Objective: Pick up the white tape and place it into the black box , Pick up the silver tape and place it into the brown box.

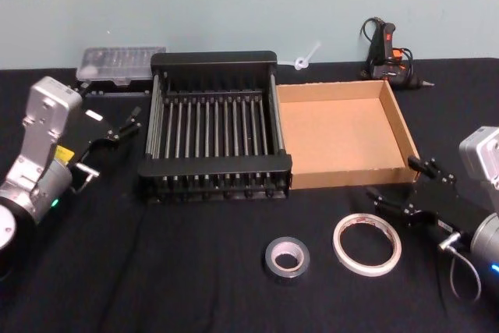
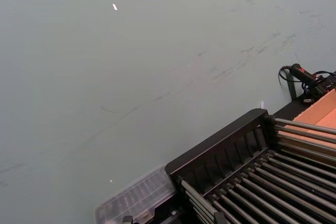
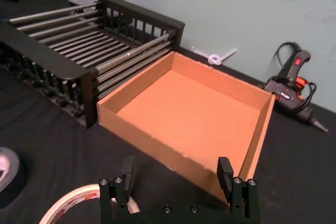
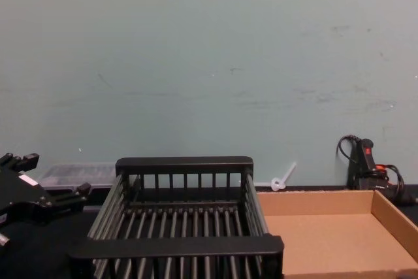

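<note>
While the right gripper [image 1: 407, 187] waits open beside the white tape [image 1: 367, 245], the silver tape [image 1: 287, 258] lies farther left — left gripper [image 1: 109, 132] open too

- Our left arm sits at the counter's left side, its left tool [image 1: 117, 132] raised and pointing forward, fingers spread apart and holding nothing.
- Our right arm comes in from the right, its right tool [image 1: 405, 189] low over the counter, fingers wide apart and empty.
</note>
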`<state>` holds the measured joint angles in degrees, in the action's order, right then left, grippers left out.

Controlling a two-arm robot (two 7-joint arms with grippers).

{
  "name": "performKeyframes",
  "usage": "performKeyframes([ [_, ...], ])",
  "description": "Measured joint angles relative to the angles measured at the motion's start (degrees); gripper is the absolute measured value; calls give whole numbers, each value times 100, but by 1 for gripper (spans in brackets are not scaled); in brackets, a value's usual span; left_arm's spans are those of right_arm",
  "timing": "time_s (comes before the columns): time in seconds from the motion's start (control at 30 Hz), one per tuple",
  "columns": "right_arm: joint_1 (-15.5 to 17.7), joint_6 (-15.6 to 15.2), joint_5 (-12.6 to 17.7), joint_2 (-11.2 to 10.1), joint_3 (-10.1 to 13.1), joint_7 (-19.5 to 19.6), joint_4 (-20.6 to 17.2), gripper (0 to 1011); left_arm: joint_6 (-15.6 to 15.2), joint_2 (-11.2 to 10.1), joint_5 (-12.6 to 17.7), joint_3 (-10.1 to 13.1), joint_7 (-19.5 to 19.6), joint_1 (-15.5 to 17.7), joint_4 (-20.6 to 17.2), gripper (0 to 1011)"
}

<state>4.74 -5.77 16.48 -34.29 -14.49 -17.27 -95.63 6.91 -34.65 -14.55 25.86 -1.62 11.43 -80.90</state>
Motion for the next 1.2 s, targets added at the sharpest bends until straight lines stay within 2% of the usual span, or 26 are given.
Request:
performKeyframes([
  [0.77, 314, -399, 4, 7, 163, -467, -202, 1002, 0, 0, 0, 0, 0, 0, 0, 1001],
  [1.2, 357, -662, 68, -102, 147, -604, -240, 1002, 0, 0, 0, 0, 0, 0, 0, 1001],
])
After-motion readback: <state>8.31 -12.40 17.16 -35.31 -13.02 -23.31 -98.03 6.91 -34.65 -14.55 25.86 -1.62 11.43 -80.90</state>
